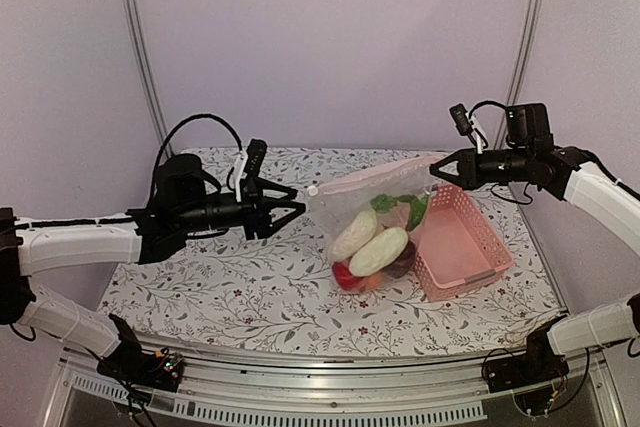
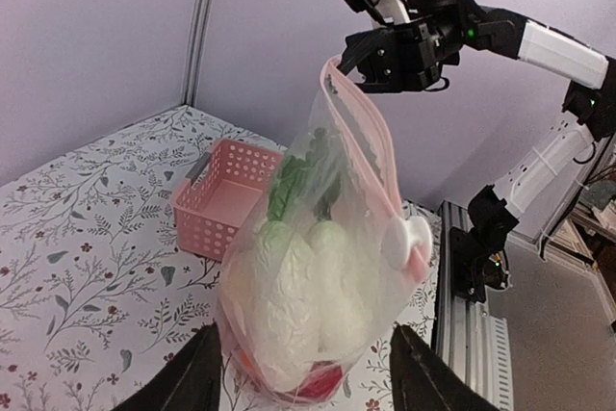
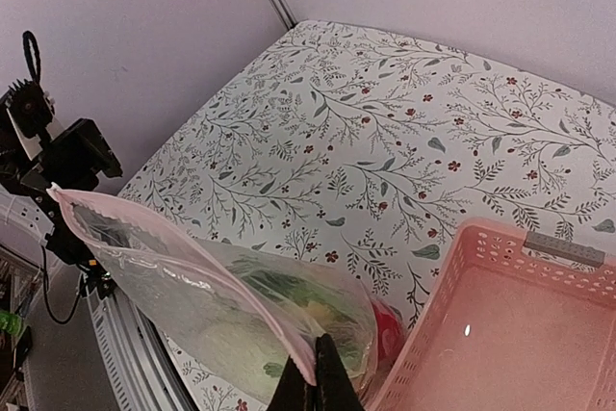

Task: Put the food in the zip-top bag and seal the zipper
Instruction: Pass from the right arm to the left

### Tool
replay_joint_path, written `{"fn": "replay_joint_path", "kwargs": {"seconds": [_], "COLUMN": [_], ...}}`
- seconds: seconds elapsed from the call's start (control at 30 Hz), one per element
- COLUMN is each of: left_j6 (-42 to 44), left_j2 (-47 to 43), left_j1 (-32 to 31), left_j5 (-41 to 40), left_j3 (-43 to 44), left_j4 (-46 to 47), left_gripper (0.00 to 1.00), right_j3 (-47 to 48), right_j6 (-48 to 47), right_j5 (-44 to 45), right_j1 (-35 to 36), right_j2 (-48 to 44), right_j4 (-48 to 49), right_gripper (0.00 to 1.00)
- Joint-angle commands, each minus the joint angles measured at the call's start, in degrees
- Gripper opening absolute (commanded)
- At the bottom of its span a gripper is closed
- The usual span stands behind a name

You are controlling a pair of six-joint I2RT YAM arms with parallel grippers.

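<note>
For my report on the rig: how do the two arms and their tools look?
The left arm and right arm have white links and black joints. The left tool and right tool are black, with two pointed fingers. Black cables loop above the wrists.

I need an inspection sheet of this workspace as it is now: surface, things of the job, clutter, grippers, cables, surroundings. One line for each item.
Surface: table covered with a floral cloth, lying flat.
Job's things: zip-top bag held up by one top corner; food inside it, with white, green, red and dark pieces; zipper runs straight, but I cannot tell whether it is sealed along its whole length.
Clutter: pink basket, empty, beside the bag.
Grippers: right gripper shut on the zipper at the corner; left gripper open, apart from the bag.
Cables: black cables loop above the arms, away from the bag.
Surroundings: plain pale walls; metal rail along the near edge.
</note>
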Motion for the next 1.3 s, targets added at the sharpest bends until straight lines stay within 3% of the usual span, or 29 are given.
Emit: {"fn": "replay_joint_path", "kwargs": {"seconds": [0.0, 0.13, 0.2, 0.4, 0.53, 0.7, 0.9, 1.1, 1.27], "left_j6": [-1.72, -2.36, -2.8, -1.15, 2.33, 2.72, 0.3, 0.06, 0.08], "left_j2": [3.8, 5.29, 5.9, 0.31, -3.32, 1.41, 5.72, 9.19, 8.62], "left_j1": [-0.99, -1.22, -1.25, -1.97, -3.04, -4.29, -5.04, -4.96, -4.96], "left_j5": [2.05, 2.72, 3.7, 0.65, -0.85, 1.12, 0.96, 1.89, 1.15], "left_j3": [1.37, 1.11, 1.17, -1.52, -2.4, 0.44, 1.62, 3.31, 4.66], "left_j4": [10.44, 13.24, 13.89, 8.02, 2.88, 3.41, 8.1, 10.21, 9.55], "left_gripper": [0.51, 0.39, 0.38, 0.51, 0.53, 0.55, 0.41, 0.15, 0.09], "right_j3": [-1.38, -1.83, -1.89, -1.83, -1.92, -2.52, -2.75, -3.3, -3.48], "right_j6": [1.62, 2.38, 2.59, 3.17, 3.33, 3.46, 3.91, 3.99, 3.86], "right_j5": [-1.12, -1.29, -1.29, -1.18, -1.21, -1.57, -2.17, -2.31, -2.08], "right_j1": [-0.07, -0.06, -0.03, -0.03, -0.04, -0.1, -0.03, -0.06, -0.11], "right_j2": [0.82, 0.78, 0.78, 0.7, 0.6, 0.59, 1.13, 1.13, 1.06], "right_j4": [0.63, 0.63, 0.67, 0.96, 0.99, 1.24, 2.18, 2.48, 2.48], "right_gripper": [0.0, 0.0, 0.0, 0.0, 0.0, 0.0, 0.0, 0.0, 0.0]}}
